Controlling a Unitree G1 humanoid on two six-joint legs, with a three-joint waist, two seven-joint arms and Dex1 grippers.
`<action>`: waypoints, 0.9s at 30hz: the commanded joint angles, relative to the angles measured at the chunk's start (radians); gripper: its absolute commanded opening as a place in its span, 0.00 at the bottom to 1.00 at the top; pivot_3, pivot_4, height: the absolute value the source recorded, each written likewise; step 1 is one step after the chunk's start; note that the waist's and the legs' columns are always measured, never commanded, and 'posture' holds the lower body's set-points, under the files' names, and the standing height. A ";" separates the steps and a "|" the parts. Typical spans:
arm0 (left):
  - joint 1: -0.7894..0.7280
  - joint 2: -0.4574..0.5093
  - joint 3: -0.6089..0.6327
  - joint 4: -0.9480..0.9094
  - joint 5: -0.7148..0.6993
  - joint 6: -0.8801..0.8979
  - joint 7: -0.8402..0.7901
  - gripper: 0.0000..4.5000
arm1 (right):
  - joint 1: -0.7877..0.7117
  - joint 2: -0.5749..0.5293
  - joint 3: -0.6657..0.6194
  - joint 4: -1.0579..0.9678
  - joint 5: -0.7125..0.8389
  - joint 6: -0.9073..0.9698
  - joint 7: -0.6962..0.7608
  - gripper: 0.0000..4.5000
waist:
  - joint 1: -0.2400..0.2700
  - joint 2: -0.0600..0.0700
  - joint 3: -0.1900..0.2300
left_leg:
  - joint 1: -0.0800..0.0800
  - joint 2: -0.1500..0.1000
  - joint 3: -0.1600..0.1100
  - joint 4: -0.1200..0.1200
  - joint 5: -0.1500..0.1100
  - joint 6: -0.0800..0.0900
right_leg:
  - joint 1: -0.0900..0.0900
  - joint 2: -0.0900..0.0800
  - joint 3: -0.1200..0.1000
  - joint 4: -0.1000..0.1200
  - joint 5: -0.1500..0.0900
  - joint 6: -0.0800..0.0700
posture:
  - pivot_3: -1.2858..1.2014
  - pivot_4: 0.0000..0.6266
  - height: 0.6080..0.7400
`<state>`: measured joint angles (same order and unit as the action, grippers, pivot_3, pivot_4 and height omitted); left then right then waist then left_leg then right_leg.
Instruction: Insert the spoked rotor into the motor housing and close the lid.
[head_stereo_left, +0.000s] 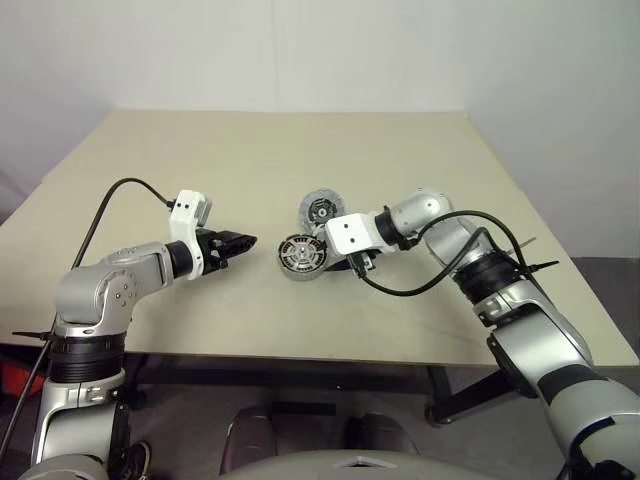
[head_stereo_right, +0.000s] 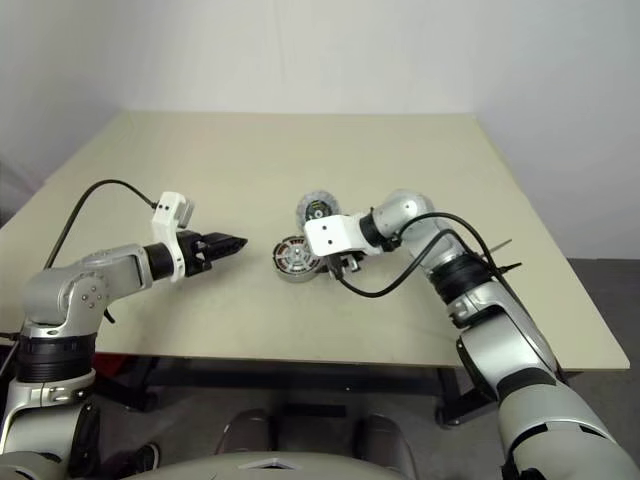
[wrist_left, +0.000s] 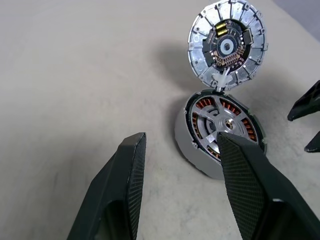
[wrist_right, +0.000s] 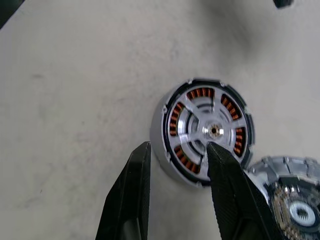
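The motor housing (head_stereo_left: 302, 255) sits mid-table, a grey drum with copper windings showing. The spoked rotor (wrist_right: 215, 131) lies inside it, its bright hub centred. The lid (head_stereo_left: 320, 209) is off the housing, touching its far rim, with its inner face and circuit board turned up toward me. My left gripper (head_stereo_left: 245, 242) hovers left of the housing, pointing at it, open and empty. My right gripper (wrist_right: 178, 147) hangs just above the housing's right side, open, with nothing between its fingers (wrist_right: 227, 185).
The beige table (head_stereo_left: 200, 160) spreads wide behind and to the left of the parts. Its front edge (head_stereo_left: 300, 355) runs close below both arms. Black cables (head_stereo_left: 420, 285) loop off each wrist.
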<state>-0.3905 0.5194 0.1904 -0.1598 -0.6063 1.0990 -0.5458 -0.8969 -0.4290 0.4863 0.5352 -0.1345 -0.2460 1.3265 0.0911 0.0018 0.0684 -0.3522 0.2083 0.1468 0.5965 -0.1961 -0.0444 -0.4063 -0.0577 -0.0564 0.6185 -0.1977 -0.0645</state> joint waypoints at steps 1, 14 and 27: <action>-0.011 0.009 0.018 -0.035 -0.013 -0.012 0.006 0.53 | -0.044 0.024 0.002 0.054 -0.023 -0.045 -0.016 0.43 | 0.000 0.000 0.000 | 0.000 0.000 0.000 0.000 0.000 0.000 | 0.000 0.000 0.000 0.000 0.000 0.000 | 0.52 0.00 1.00; 0.008 0.000 0.017 -0.050 -0.017 -0.015 0.021 0.53 | -0.127 0.053 0.038 0.321 -0.142 -0.223 -0.039 0.43 | -0.007 0.000 0.000 | 0.000 0.000 0.000 0.000 0.000 0.000 | 0.000 0.000 0.000 0.000 0.001 -0.001 | 0.52 0.00 1.00; 0.016 -0.013 0.015 -0.044 -0.012 -0.032 0.033 0.53 | -0.160 0.077 0.087 0.338 -0.215 -0.340 -0.004 0.43 | -0.023 0.000 0.000 | 0.000 0.000 0.000 0.000 0.000 0.000 | 0.000 0.000 0.000 0.001 0.001 -0.001 | 0.52 0.00 1.00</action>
<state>-0.3678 0.5095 0.1909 -0.1755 -0.6085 1.0900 -0.5169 -1.0350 -0.3624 0.5566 0.8848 -0.3304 -0.5637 1.3229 0.0681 0.0015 0.0687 -0.3519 0.2085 0.1467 0.5967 -0.1962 -0.0443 -0.4063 -0.0577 -0.0564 0.6190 -0.1970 -0.0659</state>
